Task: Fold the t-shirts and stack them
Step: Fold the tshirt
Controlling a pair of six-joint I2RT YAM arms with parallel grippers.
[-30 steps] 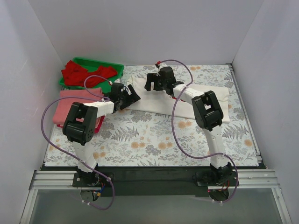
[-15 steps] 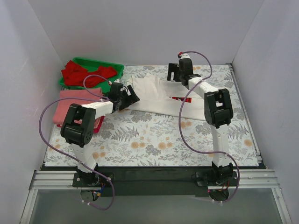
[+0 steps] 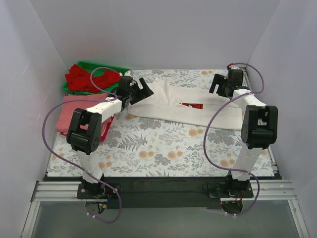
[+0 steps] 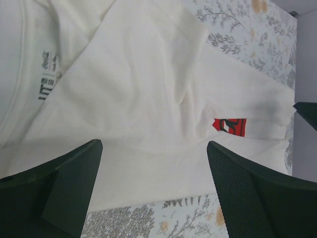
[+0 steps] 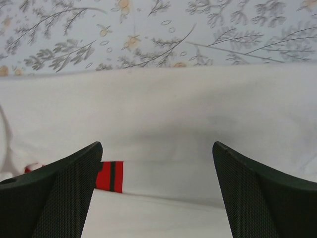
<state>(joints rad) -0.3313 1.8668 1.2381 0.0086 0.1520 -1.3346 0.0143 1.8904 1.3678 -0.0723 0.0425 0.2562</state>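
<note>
The cream-white t-shirt (image 3: 188, 101) lies partly folded across the back of the table, its red-and-black print (image 3: 192, 105) peeking out from under a fold. It fills the left wrist view (image 4: 148, 99) and the right wrist view (image 5: 198, 124). My left gripper (image 3: 140, 90) is open and empty above the shirt's left end. My right gripper (image 3: 218, 88) is open and empty above the shirt's right end. A folded salmon-pink shirt (image 3: 74, 111) lies at the left. Red shirts (image 3: 89, 79) sit in the green tray (image 3: 121, 73).
The floral tablecloth (image 3: 168, 148) covers the table. White walls close in the back and both sides. The green tray stands at the back left corner. A red edge (image 3: 105, 133) shows under the pink shirt.
My right gripper has swung from the shirt's middle to its far right end. My left gripper has moved a little back and up. The shirt now lies flatter and spread wider.
</note>
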